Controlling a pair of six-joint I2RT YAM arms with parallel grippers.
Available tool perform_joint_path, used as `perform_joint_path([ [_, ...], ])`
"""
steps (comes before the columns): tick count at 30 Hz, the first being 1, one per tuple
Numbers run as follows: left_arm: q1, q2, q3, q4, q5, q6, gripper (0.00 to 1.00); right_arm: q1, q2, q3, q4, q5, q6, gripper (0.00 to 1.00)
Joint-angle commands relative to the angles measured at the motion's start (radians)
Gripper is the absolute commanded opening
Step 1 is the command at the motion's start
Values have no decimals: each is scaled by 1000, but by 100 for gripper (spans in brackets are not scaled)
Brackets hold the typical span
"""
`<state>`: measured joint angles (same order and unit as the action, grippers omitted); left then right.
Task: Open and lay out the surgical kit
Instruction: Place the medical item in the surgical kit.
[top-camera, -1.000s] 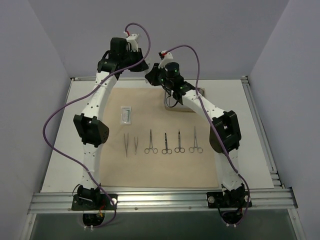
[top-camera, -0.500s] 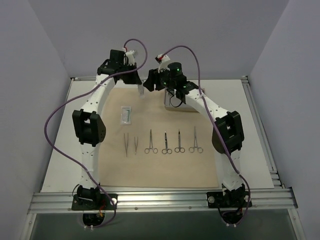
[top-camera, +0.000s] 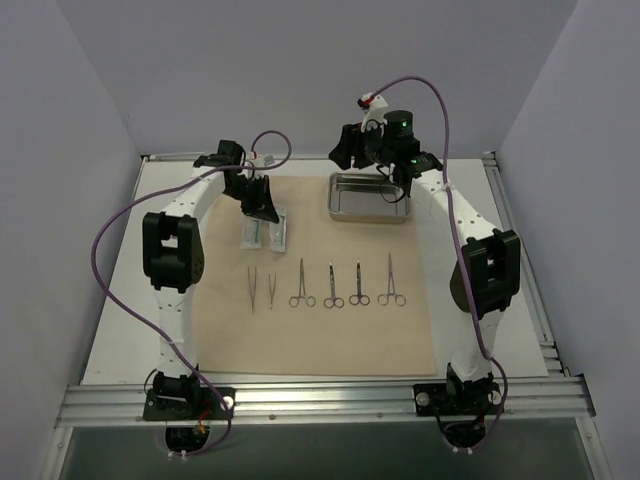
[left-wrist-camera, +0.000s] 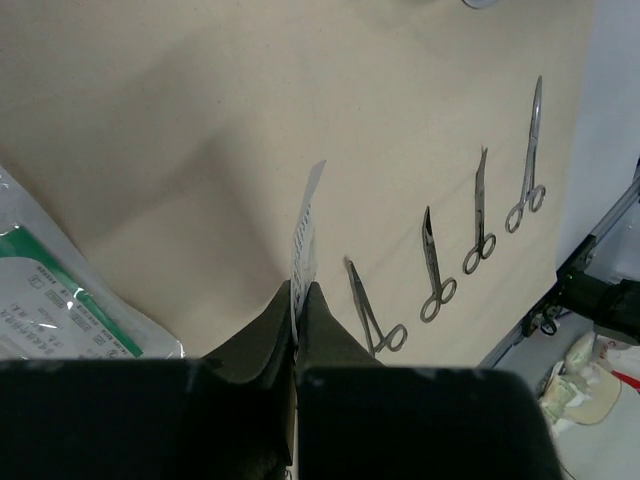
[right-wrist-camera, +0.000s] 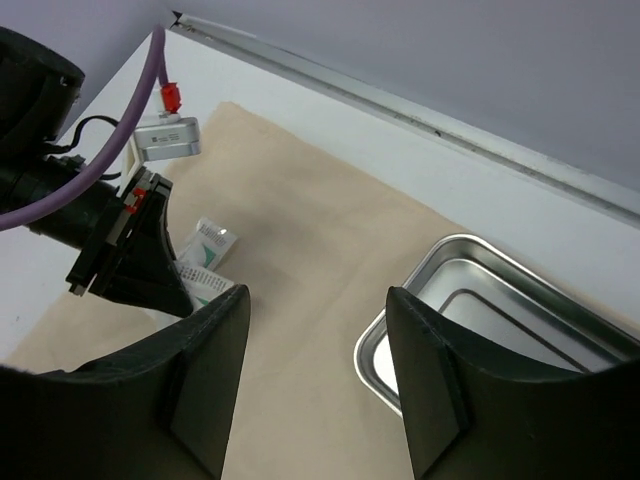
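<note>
Cloth wrap (top-camera: 330, 345) spread flat (clamps (top-camera: 332, 298) aligned).

We reach our left arm (top-camera: 190, 200) forward along the left side and bend it inward at the wrist, so the left gripper (top-camera: 264, 205) points down. Its fingers (left-wrist-camera: 325, 325) are pressed together on the edge of a thin white packet (left-wrist-camera: 308, 220). Our right arm (top-camera: 450, 205) stretches up the right side to the far end, wrist raised, and the right gripper (right-wrist-camera: 315, 295) hangs with its jaws parted, gripping nothing.
</note>
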<state>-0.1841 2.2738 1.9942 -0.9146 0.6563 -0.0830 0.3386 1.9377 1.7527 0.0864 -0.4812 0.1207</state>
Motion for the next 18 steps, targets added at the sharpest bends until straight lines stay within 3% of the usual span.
perform_joint_path([
  [1, 11, -51, -21, 12, 95, 20, 2, 23, -20, -9, -11, -54, 30, 52],
  [7, 14, -50, -86, 101, 83, -17, 2, 34, -29, -25, -11, -59, 31, 52],
  [18, 26, 55, 26, 105, 17, -15, 2, 45, -45, -41, -22, -45, 27, 51],
])
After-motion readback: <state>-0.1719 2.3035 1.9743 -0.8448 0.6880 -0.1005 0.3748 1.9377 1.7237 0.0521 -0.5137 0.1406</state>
